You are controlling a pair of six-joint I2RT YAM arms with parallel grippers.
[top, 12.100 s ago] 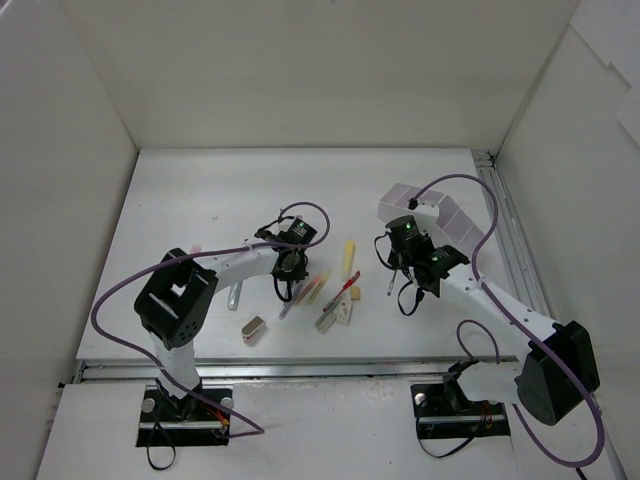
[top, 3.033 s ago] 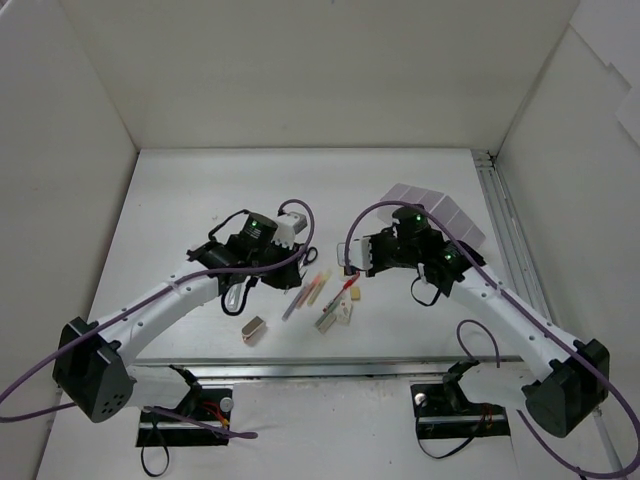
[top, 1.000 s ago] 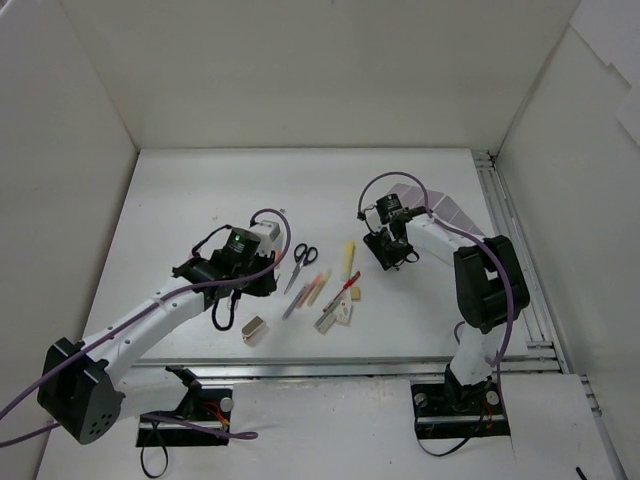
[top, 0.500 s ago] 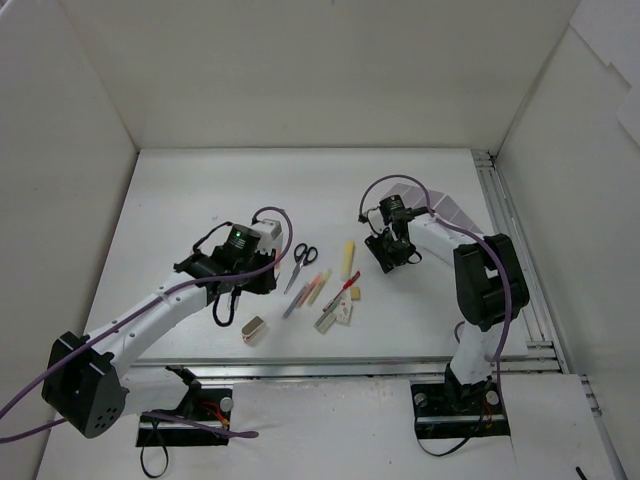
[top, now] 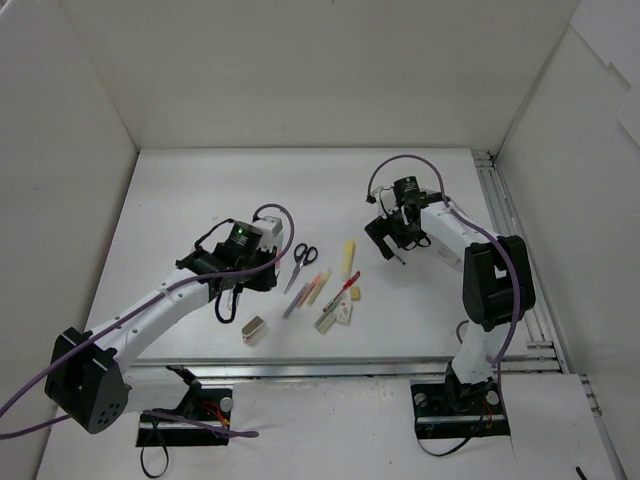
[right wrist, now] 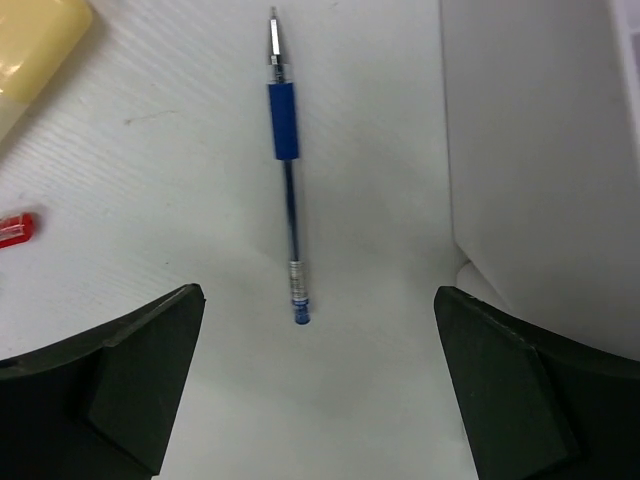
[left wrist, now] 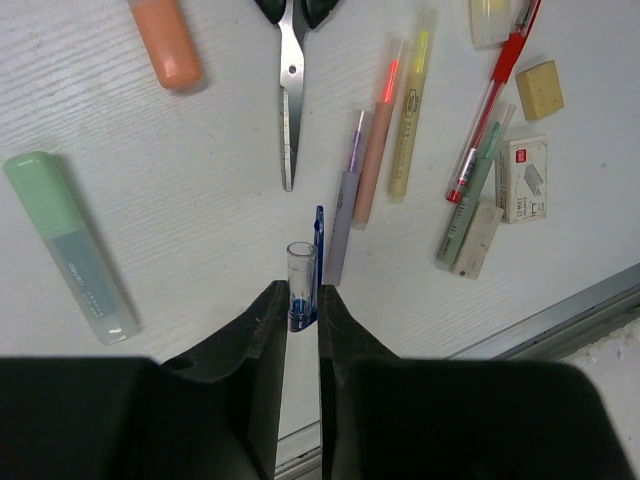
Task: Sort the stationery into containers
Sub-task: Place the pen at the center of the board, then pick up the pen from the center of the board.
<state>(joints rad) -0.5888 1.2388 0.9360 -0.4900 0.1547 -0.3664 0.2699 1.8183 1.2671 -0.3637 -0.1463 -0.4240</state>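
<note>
stationery (top: 318, 290) lying scattered
left gripper (left wrist: 301, 305) clenching a clear pen cap (left wrist: 301, 268); right gripper (right wrist: 320, 300) hanging released over a blue pen (right wrist: 284, 130)

The desk (left wrist: 200, 150) is white, the pen (right wrist: 283, 122) blue-gripped, the scissors (left wrist: 288, 100) black-handled, with an orange marker (left wrist: 166, 45), a pale-green marker (left wrist: 70, 245) and a beige eraser (left wrist: 540, 90).

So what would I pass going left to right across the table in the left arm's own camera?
Green marker → orange marker → scissors → yellow pen → red pen.
</note>
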